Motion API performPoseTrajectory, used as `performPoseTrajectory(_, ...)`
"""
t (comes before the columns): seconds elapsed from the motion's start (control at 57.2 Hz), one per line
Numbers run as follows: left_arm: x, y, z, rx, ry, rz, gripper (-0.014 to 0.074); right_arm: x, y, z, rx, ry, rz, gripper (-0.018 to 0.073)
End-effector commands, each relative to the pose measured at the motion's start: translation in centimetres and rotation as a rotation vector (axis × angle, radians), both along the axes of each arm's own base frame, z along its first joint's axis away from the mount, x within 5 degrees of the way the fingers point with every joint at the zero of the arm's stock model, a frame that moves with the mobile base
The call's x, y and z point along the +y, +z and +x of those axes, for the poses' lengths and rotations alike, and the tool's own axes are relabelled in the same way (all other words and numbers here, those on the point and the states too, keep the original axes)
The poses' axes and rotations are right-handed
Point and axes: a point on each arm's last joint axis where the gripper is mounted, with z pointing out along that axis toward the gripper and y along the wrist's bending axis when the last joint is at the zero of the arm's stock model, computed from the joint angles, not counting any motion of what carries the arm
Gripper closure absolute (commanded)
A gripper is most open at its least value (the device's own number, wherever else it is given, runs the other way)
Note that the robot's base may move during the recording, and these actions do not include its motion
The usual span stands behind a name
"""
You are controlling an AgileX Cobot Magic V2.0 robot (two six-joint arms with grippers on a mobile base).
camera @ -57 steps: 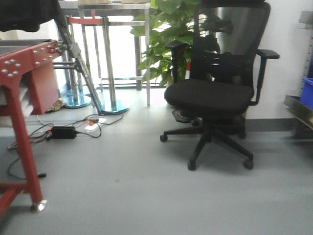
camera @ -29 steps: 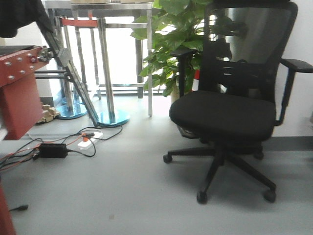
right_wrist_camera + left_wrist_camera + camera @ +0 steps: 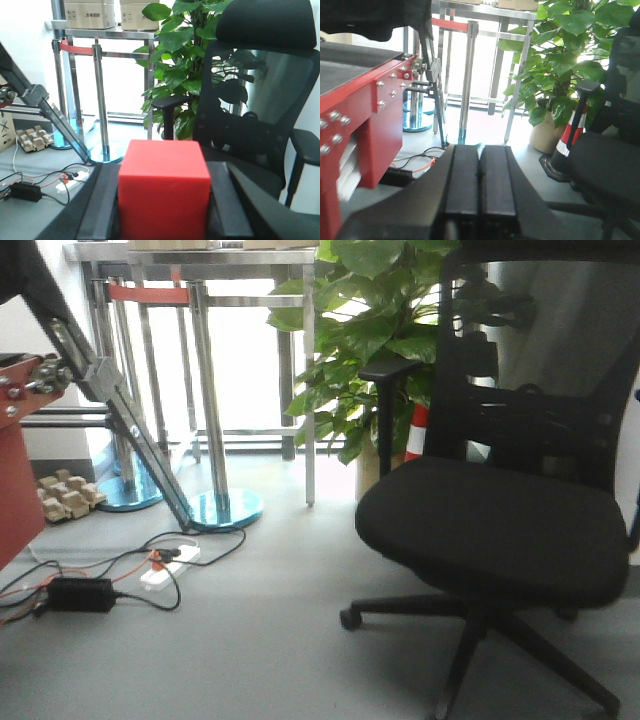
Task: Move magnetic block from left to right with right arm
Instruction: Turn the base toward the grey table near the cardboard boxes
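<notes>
The magnetic block [image 3: 164, 192] is pinched between the two dark fingers of the right gripper [image 3: 162, 212], which press flat against its left and right faces. In the right wrist view it hangs in front of the office chair [image 3: 260, 100], below and to the left of the backrest, with nothing visibly supporting it from beneath. We judge the pickup done and the carry under way. What remains is setting the block down on the right and letting go, and no view shows a landing spot.

The right arm holds its wrist about level, fingers pointing out across the room toward the chair rather than down at any surface. The left gripper [image 3: 480, 165] is pressed together and holds nothing, its two pads meeting along a thin seam. It too is held level, aimed at the floor left of the chair, toward the potted plant [image 3: 560, 65] behind the chair's left side. Farther left of the chair stands a red frame [image 3: 370, 110]. Cardboard boxes [image 3: 90, 14] sit on a metal table well to the chair's left.
</notes>
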Motion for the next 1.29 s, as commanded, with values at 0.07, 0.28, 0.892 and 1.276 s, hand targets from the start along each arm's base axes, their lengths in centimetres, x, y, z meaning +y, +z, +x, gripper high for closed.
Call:
performPoseTrajectory(0.07,0.07,0.50,-0.10,-0.080,0.007,-0.007,0.0722,-0.10,1.82,-0.20,-0.114,-0.012,-0.005,0.0307)
performPoseTrajectory(0.28,0.07,0.50,-0.10,-0.080,0.007,-0.007,0.0722,-0.10,1.82,-0.20,-0.114,-0.012,-0.005,0.0307)
performPoseTrajectory(0.892,0.07,0.50,-0.10,-0.080,0.007,-0.007,0.0722,-0.10,1.82,-0.20,-0.114,-0.012,-0.005,0.0307)
performPoseTrajectory(1.276,0.07,0.50,-0.10,-0.080,0.007,-0.007,0.0722,-0.10,1.82,-0.20,-0.114,-0.012,-0.005,0.0307)
